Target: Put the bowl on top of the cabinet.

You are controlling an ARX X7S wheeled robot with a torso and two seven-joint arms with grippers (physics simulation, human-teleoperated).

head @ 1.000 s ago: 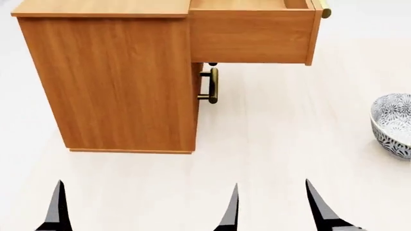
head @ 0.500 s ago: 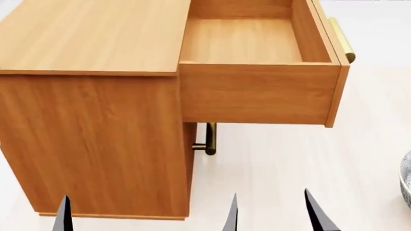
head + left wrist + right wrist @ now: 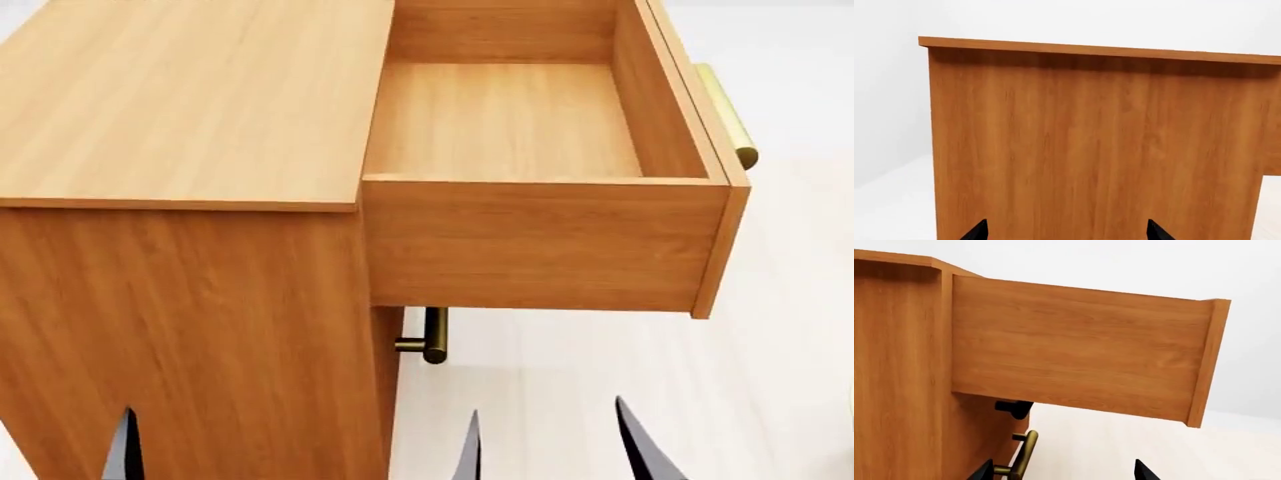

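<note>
While both end effectors sit spread, cabinet (image 3: 187,110) top drawer (image 3: 514,120) open, holding nothing

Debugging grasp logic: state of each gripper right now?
Left gripper: open, holding nothing.
Right gripper: open, holding nothing.

A bare simulated room: plain white walls, pale floor (image 3: 601,380), one wooden cabinet (image 3: 187,110).
</note>
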